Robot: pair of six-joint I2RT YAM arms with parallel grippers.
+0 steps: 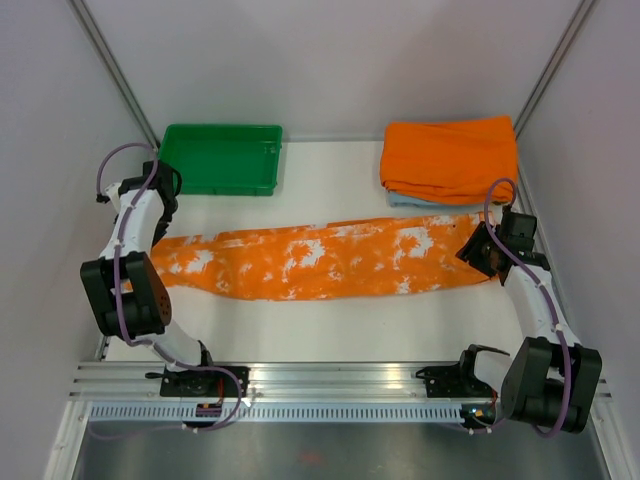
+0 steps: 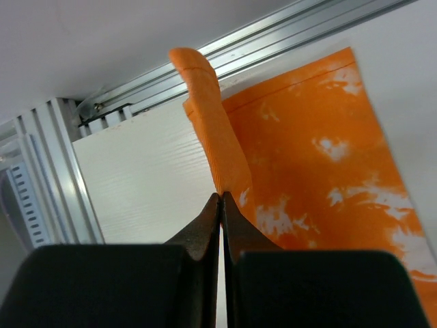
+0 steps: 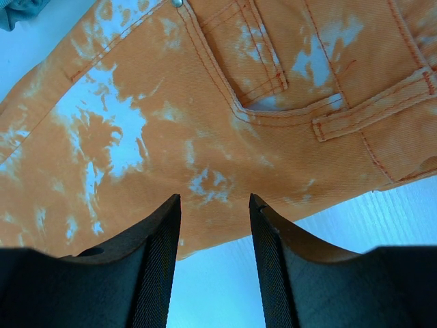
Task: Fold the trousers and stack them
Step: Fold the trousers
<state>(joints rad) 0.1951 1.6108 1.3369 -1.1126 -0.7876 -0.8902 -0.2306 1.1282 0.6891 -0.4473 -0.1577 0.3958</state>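
Left gripper (image 2: 220, 199) pressed together, pinching leg hem of long orange cloth trousers with white blotches (image 1: 320, 262), hem lifted off white table (image 1: 330, 335). Right gripper (image 3: 214, 205) spread, hovering over waist end. Trousers stretched flat across table middle.

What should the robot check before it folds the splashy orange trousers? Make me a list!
1. Left gripper shut on the leg end of the long orange cloth trousers with white splashes: ok.
2. Right gripper holding the waist end: not ok; its jaws stand open over the cloth.
3. Trousers spread flat across the white table: ok.
4. Top of the plain orange folded cloth, lying on the light blue folded cloth, free for stacking: ok.
5. Left grip catches both cloth layers: cannot tell.
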